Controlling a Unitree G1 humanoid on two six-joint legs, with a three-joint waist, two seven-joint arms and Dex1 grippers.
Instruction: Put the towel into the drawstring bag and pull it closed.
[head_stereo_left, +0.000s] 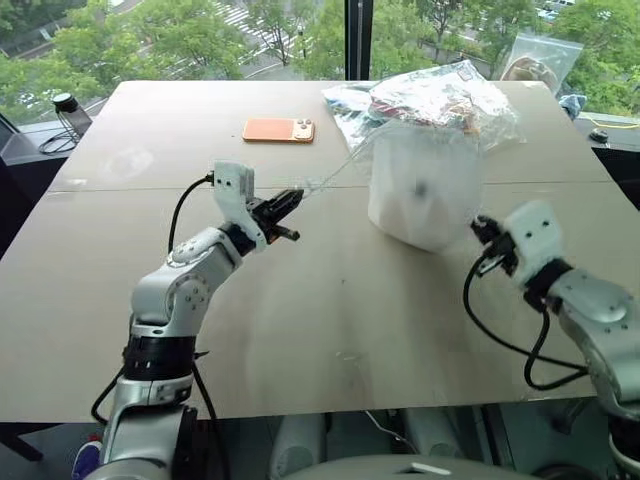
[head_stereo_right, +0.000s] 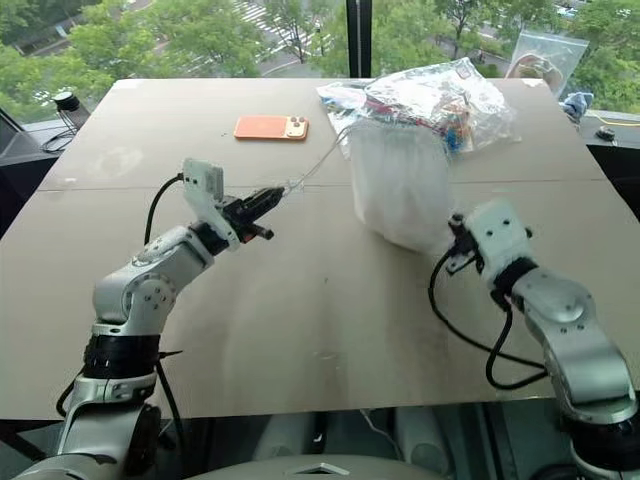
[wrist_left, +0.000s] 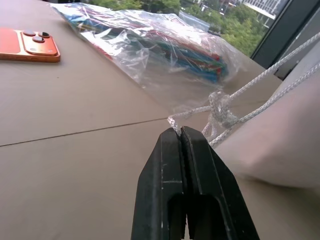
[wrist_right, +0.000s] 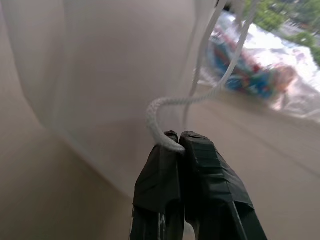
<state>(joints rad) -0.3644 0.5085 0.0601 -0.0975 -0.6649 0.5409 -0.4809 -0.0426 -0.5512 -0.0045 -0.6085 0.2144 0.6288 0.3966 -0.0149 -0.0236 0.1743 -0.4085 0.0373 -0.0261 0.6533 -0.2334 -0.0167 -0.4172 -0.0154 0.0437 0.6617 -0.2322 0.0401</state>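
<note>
The drawstring bag (head_stereo_left: 425, 190) hangs above the table as a translucent white pouch, right of centre. A thin white cord (head_stereo_left: 335, 175) runs taut from its mouth to my left gripper (head_stereo_left: 293, 203), which is shut with the cord's knotted end (wrist_left: 220, 107) just beyond its tips. My right gripper (head_stereo_left: 480, 228) sits low beside the bag's right side. In the right wrist view it is shut on a loop of cord (wrist_right: 160, 107). The towel is hidden.
A clear plastic bag with colourful contents (head_stereo_left: 430, 95) lies right behind the white pouch. An orange phone (head_stereo_left: 279, 130) rests at the back centre. A dark bottle (head_stereo_left: 68, 108) stands past the table's far left corner. Bare tabletop (head_stereo_left: 330, 300) spreads between my arms.
</note>
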